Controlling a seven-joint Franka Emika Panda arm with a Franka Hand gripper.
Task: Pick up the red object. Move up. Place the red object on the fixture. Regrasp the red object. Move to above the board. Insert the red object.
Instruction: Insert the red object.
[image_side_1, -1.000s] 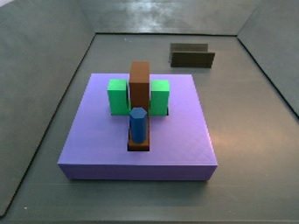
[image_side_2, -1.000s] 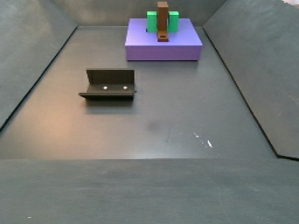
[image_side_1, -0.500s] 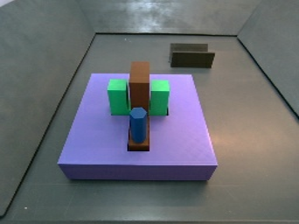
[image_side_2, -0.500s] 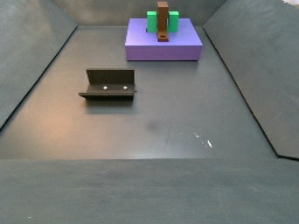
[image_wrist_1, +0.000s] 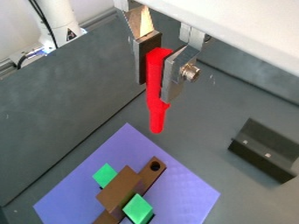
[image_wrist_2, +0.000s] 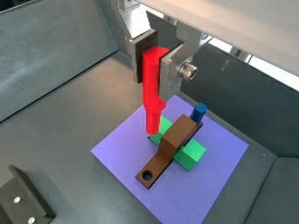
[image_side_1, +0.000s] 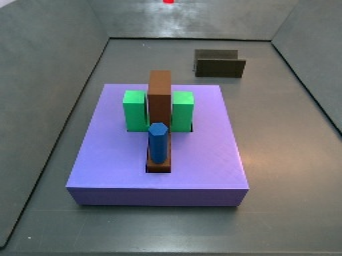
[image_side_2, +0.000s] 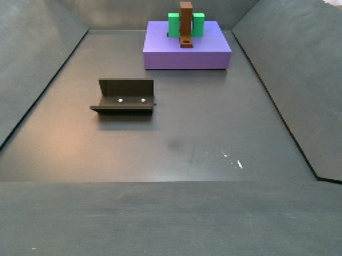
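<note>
In both wrist views my gripper (image_wrist_1: 162, 74) (image_wrist_2: 156, 74) is shut on the red object (image_wrist_1: 156, 109) (image_wrist_2: 152, 114). The peg hangs upright, its thinner tip pointing down below the fingers. It is high above the lavender board (image_wrist_1: 82, 197) (image_wrist_2: 128, 153), apart from it. The board lies on the floor in both side views (image_side_1: 201, 170) (image_side_2: 167, 55). The dark fixture (image_wrist_1: 267, 150) (image_wrist_2: 20, 199) (image_side_1: 221, 64) (image_side_2: 124, 96) stands off the board with nothing on it. A speck of the red object (image_side_1: 168, 1) shows at a side view's upper edge; the gripper itself is outside both side views.
On the board lie a brown bar (image_wrist_2: 170, 150) (image_side_1: 160, 97), green blocks (image_wrist_1: 105, 175) (image_side_1: 135, 110) on either side of it, and an upright blue peg (image_wrist_2: 198, 111) (image_side_1: 158, 142). Grey walls ring the floor.
A red speck has come into sight at the upper edge of a side view. The board, its pieces and the fixture have not moved.
</note>
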